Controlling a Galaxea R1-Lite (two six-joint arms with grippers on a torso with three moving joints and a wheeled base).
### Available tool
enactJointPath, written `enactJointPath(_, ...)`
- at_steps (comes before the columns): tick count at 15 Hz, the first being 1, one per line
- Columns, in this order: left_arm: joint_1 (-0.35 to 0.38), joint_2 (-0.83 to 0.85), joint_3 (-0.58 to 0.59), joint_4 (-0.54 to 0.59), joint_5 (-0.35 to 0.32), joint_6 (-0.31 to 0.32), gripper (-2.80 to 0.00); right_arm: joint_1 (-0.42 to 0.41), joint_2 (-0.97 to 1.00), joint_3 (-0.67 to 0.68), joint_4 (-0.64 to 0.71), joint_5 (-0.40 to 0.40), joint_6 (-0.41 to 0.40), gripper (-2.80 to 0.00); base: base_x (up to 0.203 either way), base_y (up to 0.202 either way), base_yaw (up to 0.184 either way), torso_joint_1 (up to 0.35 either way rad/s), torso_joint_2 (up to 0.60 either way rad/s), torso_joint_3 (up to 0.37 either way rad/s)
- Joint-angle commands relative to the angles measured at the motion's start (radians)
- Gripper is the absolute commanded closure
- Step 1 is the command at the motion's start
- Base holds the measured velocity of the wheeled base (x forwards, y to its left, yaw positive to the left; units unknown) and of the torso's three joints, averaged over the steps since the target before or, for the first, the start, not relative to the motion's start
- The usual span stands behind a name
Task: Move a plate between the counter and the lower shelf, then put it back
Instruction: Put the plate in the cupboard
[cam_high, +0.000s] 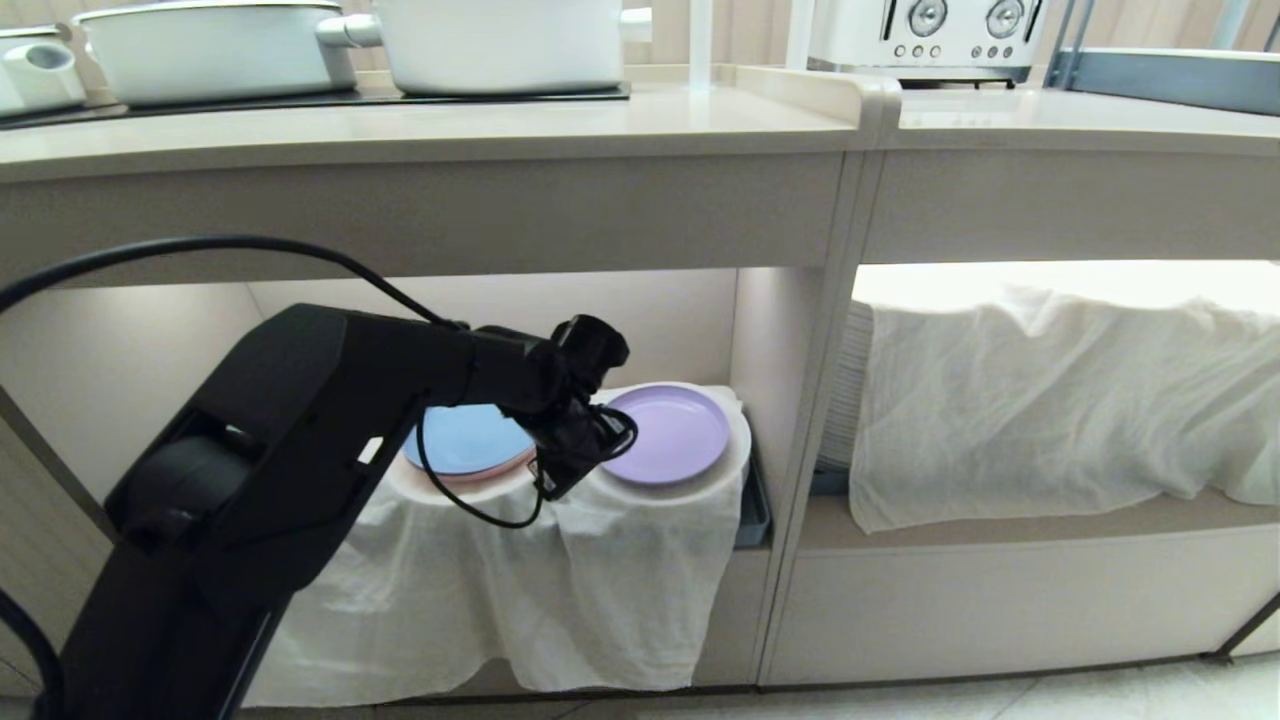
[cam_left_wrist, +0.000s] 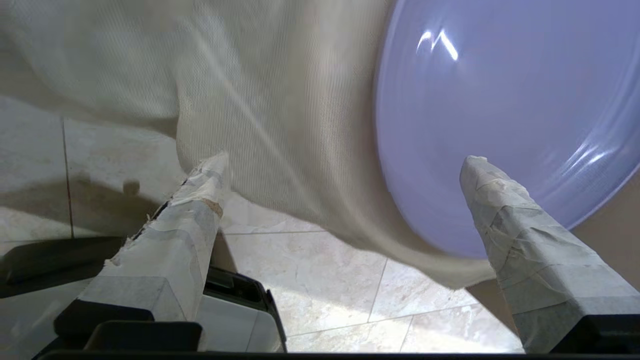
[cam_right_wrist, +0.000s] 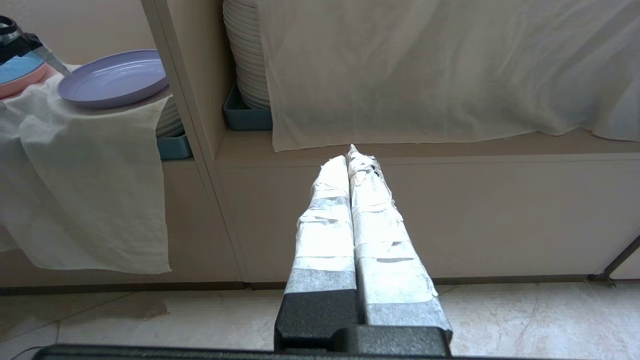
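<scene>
Beneath the beige counter (cam_high: 430, 130), the lit lower shelf (cam_high: 690, 320) is holding the lilac plate (cam_high: 668, 433), which is sitting flat on a hump of the draped white cloth (cam_high: 560, 580), beside the blue plate (cam_high: 468, 440). Judging by that resting pose, it is parked there between transfers. The left gripper (cam_left_wrist: 345, 165) is hanging at its near rim, fingers spread wide and gripping nothing, one fingertip (cam_left_wrist: 475, 167) over the plate, the other over the cloth. The right gripper (cam_right_wrist: 352, 157) is idling outside, fingers pressed together.
</scene>
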Motion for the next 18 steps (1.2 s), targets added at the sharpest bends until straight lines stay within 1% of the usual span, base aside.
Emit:
enactJointPath(1, -0.001, -0.018, 0.018, 0.001, 0.021, -0.020, -2.80, 0.000, 0.000, 0.000, 0.000, 0.000, 0.000, 0.00, 0.000, 0.000, 0.000, 0.000, 0.00, 0.000)
enactJointPath(2, -0.003, -0.019, 0.024, 0.000, 0.032, -0.045, -2.80, 0.000, 0.000, 0.000, 0.000, 0.000, 0.000, 0.00, 0.000, 0.000, 0.000, 0.000, 0.00, 0.000)
enactJointPath(4, -0.006, -0.028, 0.026, 0.004, 0.035, -0.069, -2.80, 0.000, 0.000, 0.000, 0.000, 0.000, 0.000, 0.00, 0.000, 0.000, 0.000, 0.000, 0.00, 0.000)
enactJointPath(8, -0.017, -0.054, 0.029, 0.012, 0.036, -0.074, -2.80, 0.000, 0.000, 0.000, 0.000, 0.000, 0.000, 0.00, 0.000, 0.000, 0.000, 0.000, 0.00, 0.000)
enactJointPath(9, -0.019, -0.056, 0.029, 0.026, 0.046, -0.084, 0.00, 0.000, 0.000, 0.000, 0.000, 0.000, -0.001, 0.00, 0.000, 0.000, 0.000, 0.000, 0.00, 0.000)
enactJointPath(10, -0.020, -0.054, 0.029, 0.035, 0.061, -0.092, 0.00, 0.000, 0.000, 0.000, 0.000, 0.000, 0.000, 0.00, 0.000, 0.000, 0.000, 0.000, 0.00, 0.000)
enactJointPath(11, -0.020, -0.054, 0.029, 0.048, 0.062, -0.094, 0.00, 0.000, 0.000, 0.000, 0.000, 0.000, 0.000, 0.00, 0.000, 0.000, 0.000, 0.000, 0.00, 0.000)
enactJointPath(12, -0.019, -0.056, 0.027, 0.076, 0.060, -0.097, 0.00, 0.000, 0.000, 0.000, 0.000, 0.000, 0.000, 0.00, 0.000, 0.000, 0.000, 0.000, 0.00, 0.000)
enactJointPath(14, -0.019, -0.063, 0.027, 0.123, 0.058, -0.126, 0.00, 0.000, 0.000, 0.000, 0.000, 0.000, 0.000, 0.00, 0.000, 0.000, 0.000, 0.000, 0.00, 0.000)
enactJointPath(16, -0.019, -0.066, 0.028, 0.188, 0.055, -0.130, 0.00, 0.000, 0.000, 0.000, 0.000, 0.000, 0.000, 0.00, 0.000, 0.000, 0.000, 0.000, 0.00, 0.000)
enactJointPath(17, -0.019, -0.068, 0.038, 0.202, 0.054, -0.130, 0.00, 0.000, 0.000, 0.000, 0.000, 0.000, 0.000, 0.00, 0.000, 0.000, 0.000, 0.000, 0.00, 0.000)
enactJointPath(18, -0.020, -0.078, 0.076, 0.204, 0.053, -0.130, 0.00, 0.000, 0.000, 0.000, 0.000, 0.000, 0.000, 0.00, 0.000, 0.000, 0.000, 0.000, 0.00, 0.000)
